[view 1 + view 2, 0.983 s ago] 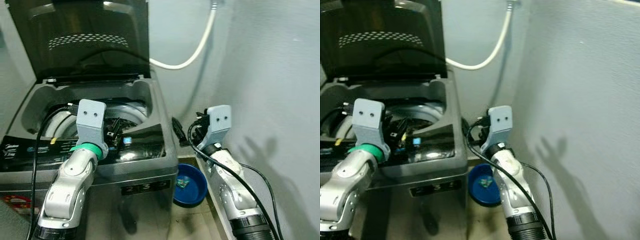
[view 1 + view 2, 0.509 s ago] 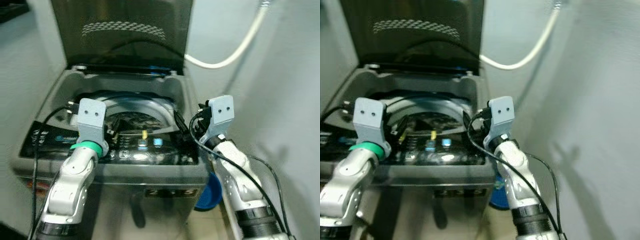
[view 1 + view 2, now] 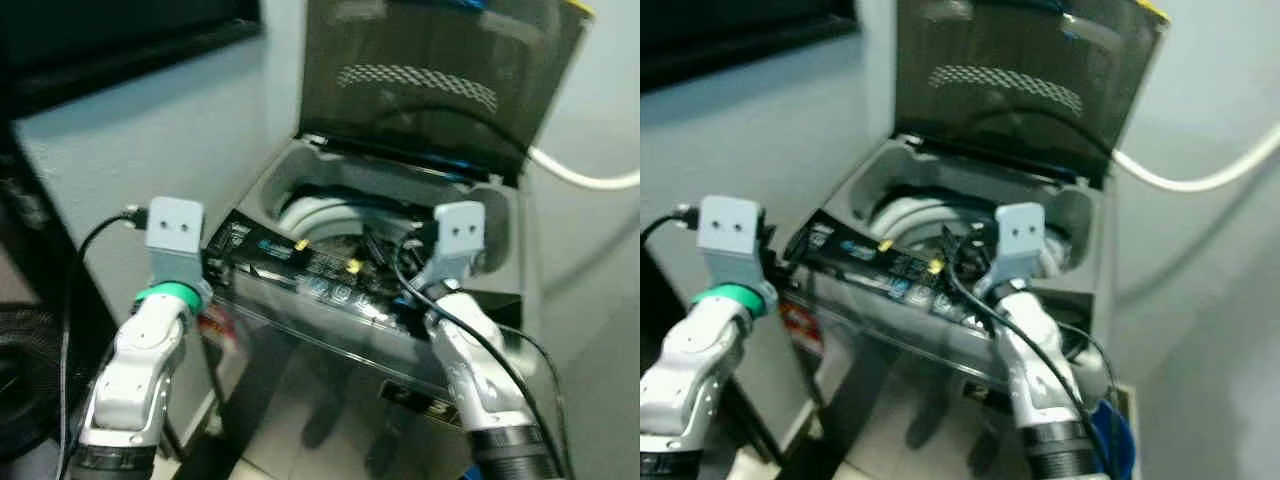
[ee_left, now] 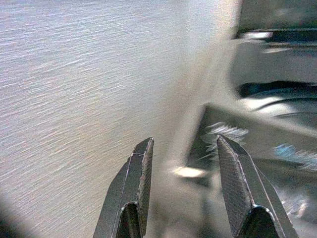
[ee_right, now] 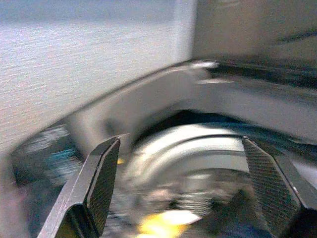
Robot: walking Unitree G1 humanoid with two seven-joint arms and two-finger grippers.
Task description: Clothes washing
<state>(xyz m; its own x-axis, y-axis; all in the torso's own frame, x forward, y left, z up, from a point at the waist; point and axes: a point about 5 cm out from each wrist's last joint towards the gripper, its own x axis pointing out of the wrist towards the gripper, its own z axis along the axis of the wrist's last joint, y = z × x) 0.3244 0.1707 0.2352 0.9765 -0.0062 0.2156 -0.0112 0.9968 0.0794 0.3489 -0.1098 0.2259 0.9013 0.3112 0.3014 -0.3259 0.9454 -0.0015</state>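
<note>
Grey top-loading washing machine [image 3: 330, 330] w/ glossy dark control strip stands against pale wall, its smoked translucent lid [image 3: 430, 80] raised upright; round metal drum [image 5: 198, 163] w/ white rim is visible inside. One white hose [image 3: 1200, 175] curves at wall. Two grippers: left gripper [image 4: 183, 191] spread, empty, beside machine's corner; right gripper [image 5: 188, 188] spread wide over drum opening.

No legible text on the blurred washing machine [image 3: 400, 330] control panel [image 3: 310, 270].
</note>
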